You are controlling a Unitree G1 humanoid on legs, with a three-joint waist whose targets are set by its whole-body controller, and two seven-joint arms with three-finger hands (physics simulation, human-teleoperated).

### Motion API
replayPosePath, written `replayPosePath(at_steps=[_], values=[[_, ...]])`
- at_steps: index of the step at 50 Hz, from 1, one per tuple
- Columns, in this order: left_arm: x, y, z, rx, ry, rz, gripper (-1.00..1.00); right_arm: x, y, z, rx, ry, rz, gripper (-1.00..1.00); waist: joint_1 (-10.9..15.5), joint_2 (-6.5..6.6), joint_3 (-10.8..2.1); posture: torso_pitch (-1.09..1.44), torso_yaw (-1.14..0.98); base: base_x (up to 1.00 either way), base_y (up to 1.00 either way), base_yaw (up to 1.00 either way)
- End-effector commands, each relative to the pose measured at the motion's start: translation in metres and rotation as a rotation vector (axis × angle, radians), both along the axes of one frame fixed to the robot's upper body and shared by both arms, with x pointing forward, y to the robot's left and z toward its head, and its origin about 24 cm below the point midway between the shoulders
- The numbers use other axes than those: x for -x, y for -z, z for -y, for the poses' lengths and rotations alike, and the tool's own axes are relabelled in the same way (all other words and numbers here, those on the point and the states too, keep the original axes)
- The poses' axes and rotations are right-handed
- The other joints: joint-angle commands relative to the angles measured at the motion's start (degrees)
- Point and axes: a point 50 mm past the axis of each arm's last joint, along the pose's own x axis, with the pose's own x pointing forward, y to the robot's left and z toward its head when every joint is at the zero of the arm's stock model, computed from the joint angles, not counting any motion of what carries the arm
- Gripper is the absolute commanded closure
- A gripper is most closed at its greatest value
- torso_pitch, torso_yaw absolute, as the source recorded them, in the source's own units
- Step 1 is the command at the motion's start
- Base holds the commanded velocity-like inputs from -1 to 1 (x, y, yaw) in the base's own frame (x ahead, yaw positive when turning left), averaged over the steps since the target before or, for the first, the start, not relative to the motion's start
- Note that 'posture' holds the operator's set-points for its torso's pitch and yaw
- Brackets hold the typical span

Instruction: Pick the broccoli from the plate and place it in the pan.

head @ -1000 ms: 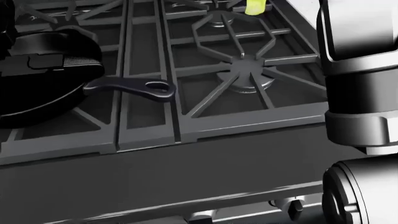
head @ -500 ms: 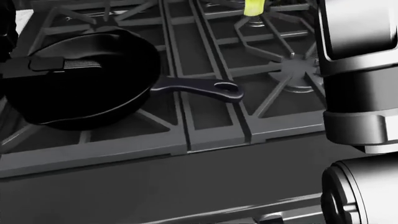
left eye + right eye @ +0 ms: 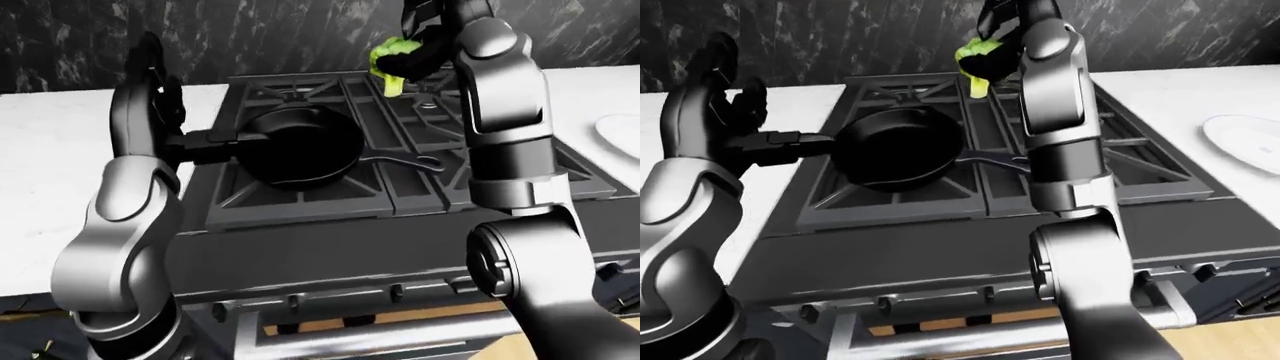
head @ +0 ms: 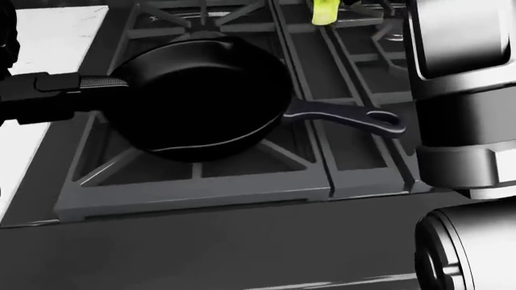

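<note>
1. Since a second ago the head view has swung left across the stove: the round black cast-iron pan (image 4: 201, 96), then cut off at the view's left edge, now sits whole near its middle.
2. Pale green broccoli floret (image 3: 978, 64) is gripped in the closed fingers of the right hand (image 3: 1002, 41), raised above the stove's far edge, beyond the pan's far right rim.
3. Black pan handle (image 4: 346, 116) points right across the grates.
4. Left hand (image 3: 745, 112) hangs beside the stove's left edge; whether its fingers are closed cannot be told.
5. Dark gas stove (image 3: 300, 217) stands between white counters; a white oval plate (image 3: 1245, 139) lies on the right counter.
</note>
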Motion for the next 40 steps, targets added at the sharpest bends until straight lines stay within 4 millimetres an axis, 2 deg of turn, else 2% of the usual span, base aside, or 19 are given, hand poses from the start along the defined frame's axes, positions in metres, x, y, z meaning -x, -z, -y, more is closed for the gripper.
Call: replayPosePath(at_steps=[1,4,5,6,10,15,18,19,20,21,22,23,26,27,28,29,36,38,40], values=[[0.0049,-0.0146,0.0033,-0.008,0.018,0.082,-1.00,0.0070,-0.0217,0.0023,0.006,0.010,0.099,1.00,-0.42,0.35,-1.23,0.00,0.00,0.00,0.00,0.33],[0.0052,-0.0148,0.0038,-0.008,0.018,0.083,-1.00,0.0079,-0.0216,0.0019,0.007,0.014,0.096,1.00,-1.11,-2.18,-1.20,0.00,0.00,0.00,0.11,0.22],[0.0053,-0.0149,0.0038,-0.008,0.018,0.083,-1.00,0.0079,-0.0214,0.0020,0.006,0.014,0.096,1.00,-1.55,-5.36,-1.58,0.00,0.00,0.00,0.33,0.00],[0.0056,-0.0155,0.0041,-0.008,0.019,0.084,-1.00,0.0080,-0.0210,0.0021,0.005,0.012,0.095,1.00,-1.44,-5.21,-1.31,0.00,0.00,0.00,0.32,0.00],[0.0053,-0.0151,0.0040,-0.008,0.019,0.084,-1.00,0.0080,-0.0210,0.0023,0.003,0.010,0.096,1.00,-1.00,-3.70,-2.39,0.00,0.00,0.00,0.33,0.00],[0.0039,-0.0133,0.0037,-0.009,0.019,0.083,-1.00,0.0075,-0.0212,0.0016,0.002,0.010,0.096,1.00,-0.86,-0.77,-1.31,0.00,0.00,0.00,0.33,0.00],[0.0042,-0.0137,0.0038,-0.009,0.019,0.083,-1.00,0.0077,-0.0212,0.0016,0.002,0.009,0.095,1.00,-1.32,2.30,-1.16,0.00,0.00,0.00,0.33,0.00],[0.0041,-0.0136,0.0036,-0.009,0.019,0.083,-1.00,0.0074,-0.0206,0.0019,0.002,0.010,0.095,1.00,-1.55,4.03,-1.44,0.00,0.00,0.00,0.34,0.00],[0.0041,-0.0135,0.0036,-0.009,0.019,0.083,-1.00,0.0072,-0.0200,0.0020,0.002,0.010,0.095,1.00,-1.64,6.53,-2.20,0.00,0.00,0.00,0.33,0.00],[0.0042,-0.0137,0.0038,-0.009,0.019,0.083,-1.00,0.0070,-0.0202,0.0018,0.002,0.009,0.094,1.00,-1.51,5.18,-2.14,0.00,0.00,0.00,0.33,0.00],[0.0042,-0.0140,0.0040,-0.009,0.019,0.082,-1.00,0.0069,-0.0204,0.0019,0.002,0.009,0.094,1.00,-1.43,4.96,-1.33,0.00,0.00,0.00,0.32,0.00],[0.0041,-0.0138,0.0040,-0.009,0.019,0.082,-1.00,0.0068,-0.0206,0.0018,0.002,0.009,0.094,1.00,-1.56,4.70,-1.20,0.00,0.00,0.00,0.32,0.00],[0.0048,-0.0145,0.0039,-0.009,0.019,0.082,-1.00,0.0072,-0.0222,0.0019,0.003,0.010,0.097,1.00,-1.42,2.73,-1.78,0.00,0.00,0.00,0.26,0.00],[0.0048,-0.0146,0.0038,-0.009,0.018,0.082,-1.00,0.0071,-0.0221,0.0020,0.003,0.009,0.096,1.00,-1.35,2.45,-1.74,0.00,0.00,0.00,0.15,0.00],[0.0047,-0.0142,0.0036,-0.009,0.018,0.082,-1.00,0.0070,-0.0221,0.0019,0.001,0.009,0.098,1.00,-1.23,2.03,-0.64,0.00,0.00,0.00,0.00,0.00],[0.0048,-0.0144,0.0037,-0.009,0.018,0.082,-1.00,0.0071,-0.0222,0.0019,-0.001,0.008,0.099,1.00,-1.16,2.30,-0.18,0.00,0.00,0.00,0.00,0.00],[0.0043,-0.0139,0.0030,-0.007,0.017,0.082,-1.00,0.0069,-0.0228,0.0000,0.001,0.004,0.101,1.00,-0.69,1.19,0.43,0.00,0.00,0.00,0.00,0.00],[0.0046,-0.0146,0.0031,-0.008,0.017,0.082,-1.00,0.0073,-0.0237,-0.0003,0.001,0.004,0.103,1.00,-0.27,0.23,0.40,0.00,0.00,0.00,0.00,0.00],[0.0043,-0.0140,0.0032,-0.008,0.017,0.082,-1.00,0.0075,-0.0236,0.0000,0.001,0.004,0.103,1.00,0.26,-1.68,0.09,0.00,0.00,0.00,0.00,0.00]])
